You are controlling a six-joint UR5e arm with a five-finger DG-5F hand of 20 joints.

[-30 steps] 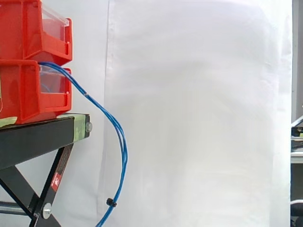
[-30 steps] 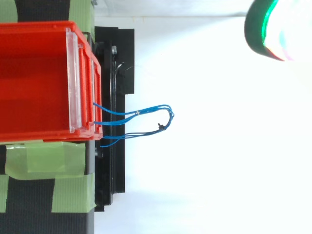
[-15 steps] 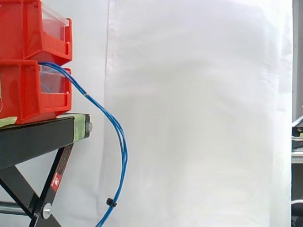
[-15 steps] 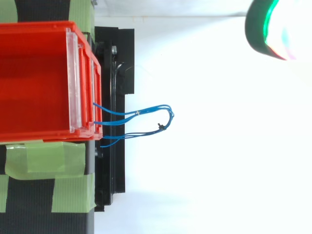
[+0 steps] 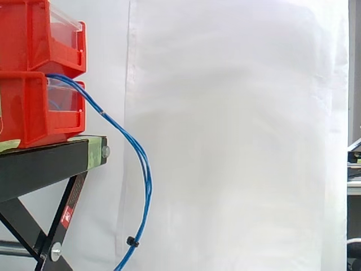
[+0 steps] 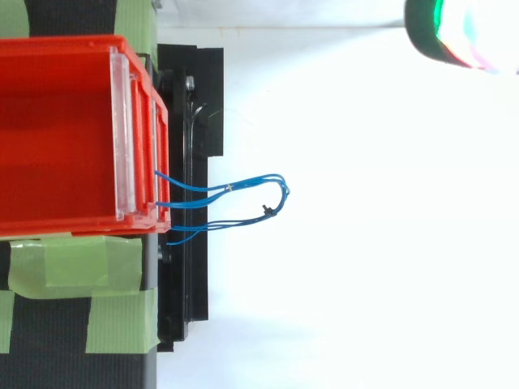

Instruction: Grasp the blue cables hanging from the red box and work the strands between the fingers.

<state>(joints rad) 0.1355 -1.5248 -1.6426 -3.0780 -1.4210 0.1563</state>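
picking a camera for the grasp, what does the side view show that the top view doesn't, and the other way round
Side view: the upper red bin stacked on the lower red bin, the blue cables leaving the lower one and arcing down past the black stand, and its crossed legs. Top view: the upper bin's open inside, the strands spread apart sideways, and part of the hand glowing at the upper right corner, well clear of the cables. Both: red bin, blue cables, their small black clip, the stand.
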